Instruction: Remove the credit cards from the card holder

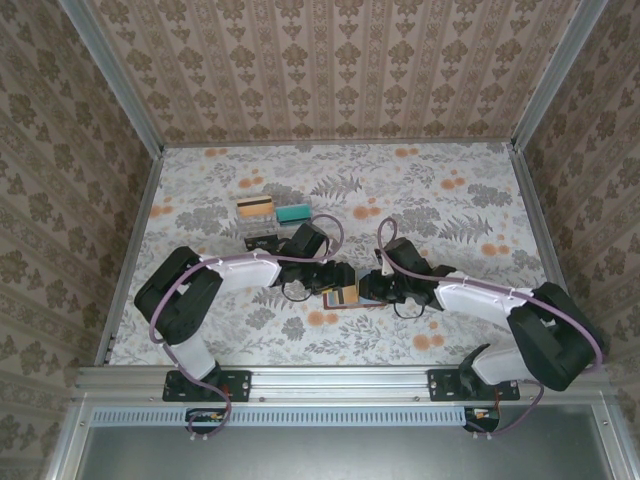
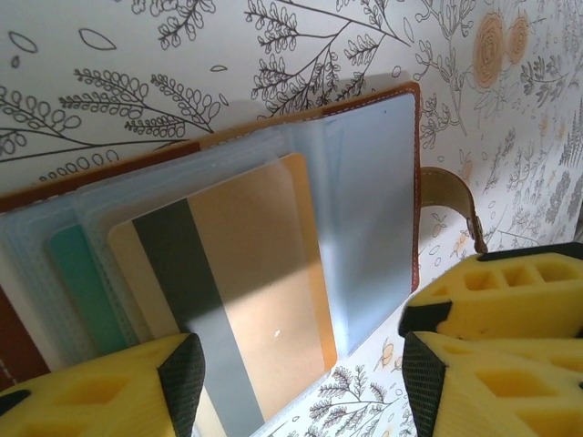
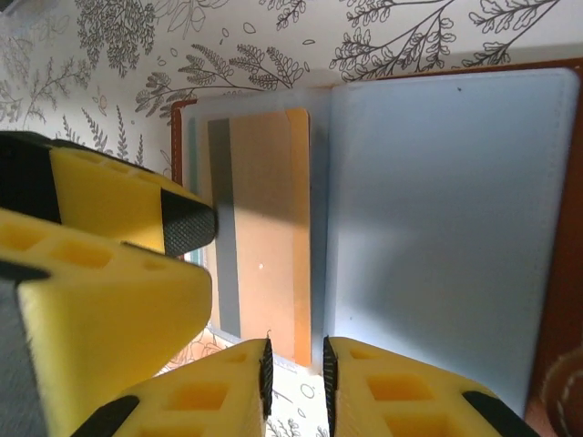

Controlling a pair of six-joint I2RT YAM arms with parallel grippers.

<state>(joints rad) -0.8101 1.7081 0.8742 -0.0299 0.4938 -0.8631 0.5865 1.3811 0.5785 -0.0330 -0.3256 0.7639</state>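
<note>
The card holder lies open on the floral table between both grippers, brown leather rim and blue-grey lining up. An orange credit card with a dark stripe sticks partway out of a clear sleeve. A teal card sits in a slot beside it. My left gripper is open, its fingers straddling the orange card's free end. My right gripper hovers at the holder's near edge, jaws a narrow gap apart, with the table showing between them.
Three cards sit in clear holders behind the left arm: a striped orange one, a teal one and a dark one. The holder's strap sticks out sideways. Papered walls close in three sides of the table.
</note>
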